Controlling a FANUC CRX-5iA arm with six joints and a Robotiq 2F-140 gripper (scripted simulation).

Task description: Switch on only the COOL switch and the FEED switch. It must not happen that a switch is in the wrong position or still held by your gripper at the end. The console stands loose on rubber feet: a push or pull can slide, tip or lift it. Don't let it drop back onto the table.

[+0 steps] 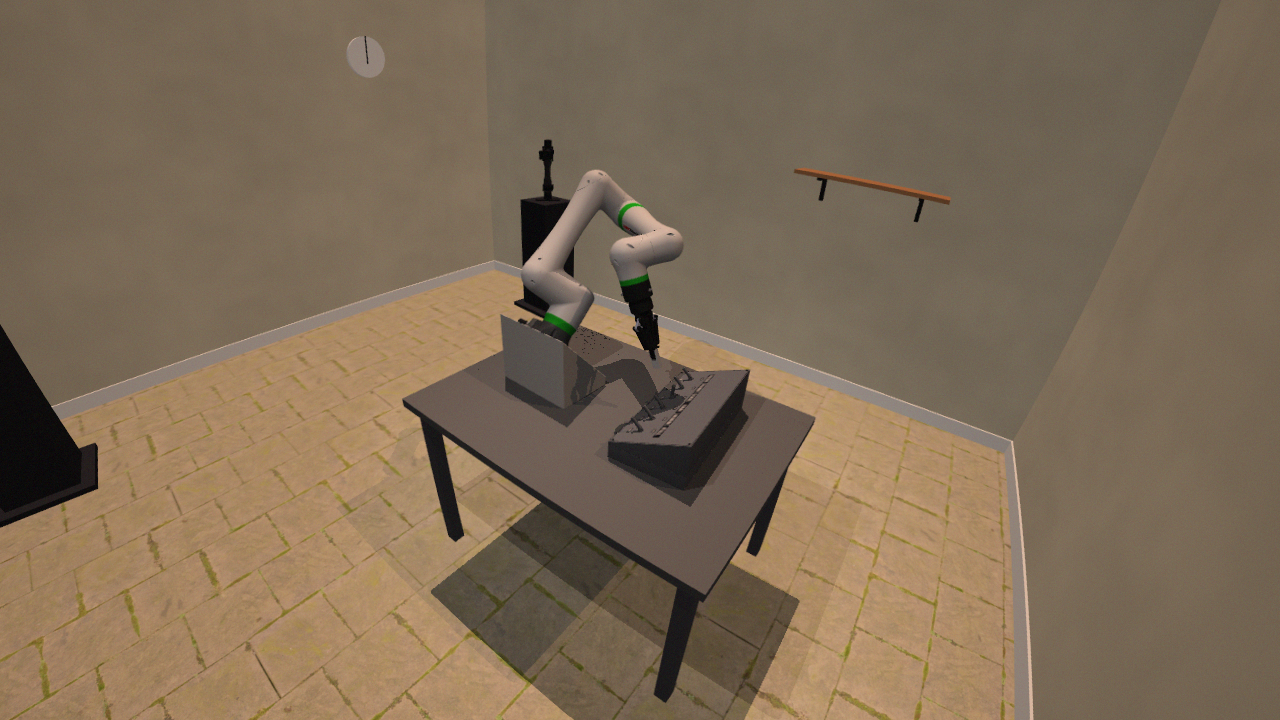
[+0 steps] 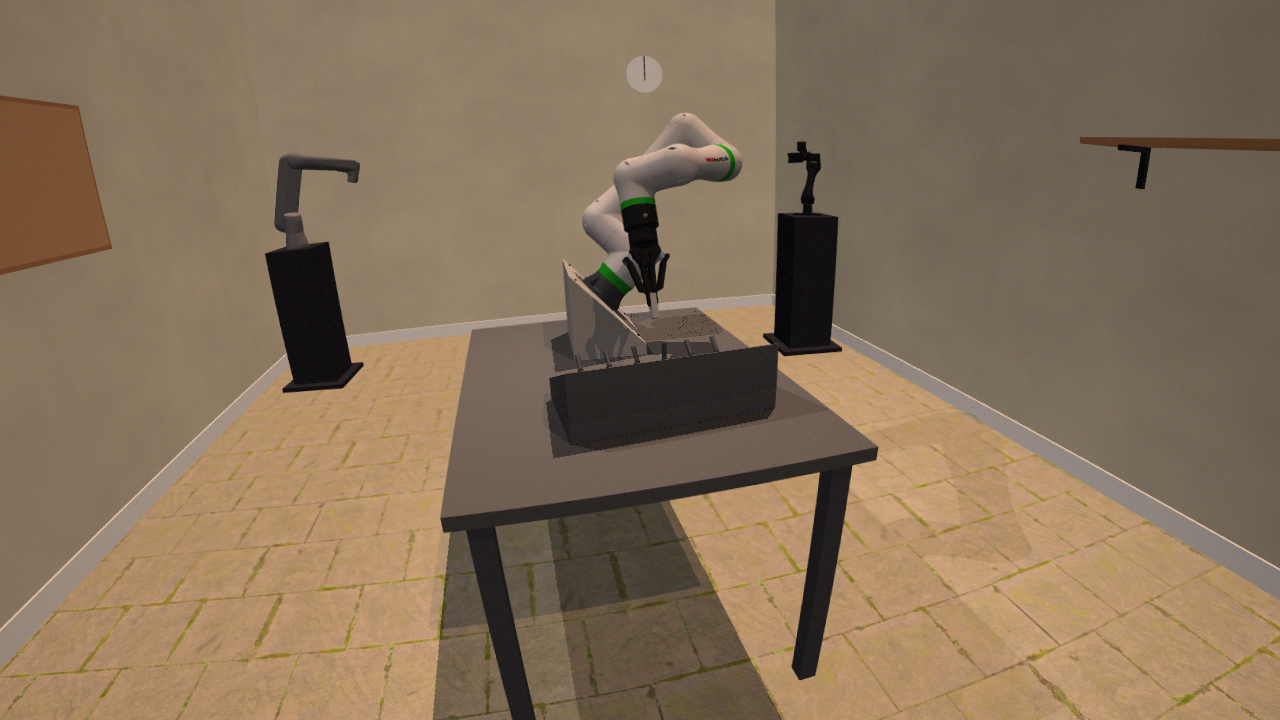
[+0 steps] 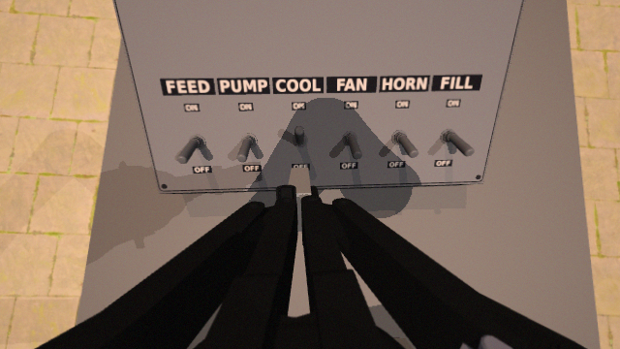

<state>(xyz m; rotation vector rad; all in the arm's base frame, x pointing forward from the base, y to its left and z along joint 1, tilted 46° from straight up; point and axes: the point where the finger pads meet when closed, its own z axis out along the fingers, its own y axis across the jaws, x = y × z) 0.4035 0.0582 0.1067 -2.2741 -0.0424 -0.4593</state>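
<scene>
The grey sloped console (image 1: 707, 411) (image 2: 662, 394) (image 3: 320, 44) stands on the table with a row of toggle levers. In the wrist view, the COOL lever (image 3: 299, 136) stands up and leans toward its ON label, unlike the others. The FEED lever (image 3: 189, 149) at the far left leans toward OFF. The PUMP lever (image 3: 246, 147), FAN lever (image 3: 355, 146), HORN lever (image 3: 407, 143) and FILL lever (image 3: 459, 142) also lean toward OFF. My gripper (image 1: 654, 355) (image 2: 654, 308) (image 3: 299, 181) is shut and empty, raised on the robot side of the levers, in line with COOL and apart from it.
A pale upright panel (image 1: 534, 362) (image 2: 595, 317) stands on the table (image 1: 554, 456) (image 2: 510, 474) beside the arm's base. The neighbouring levers stand close on both sides of COOL. The arm's shadow falls over the middle of the console.
</scene>
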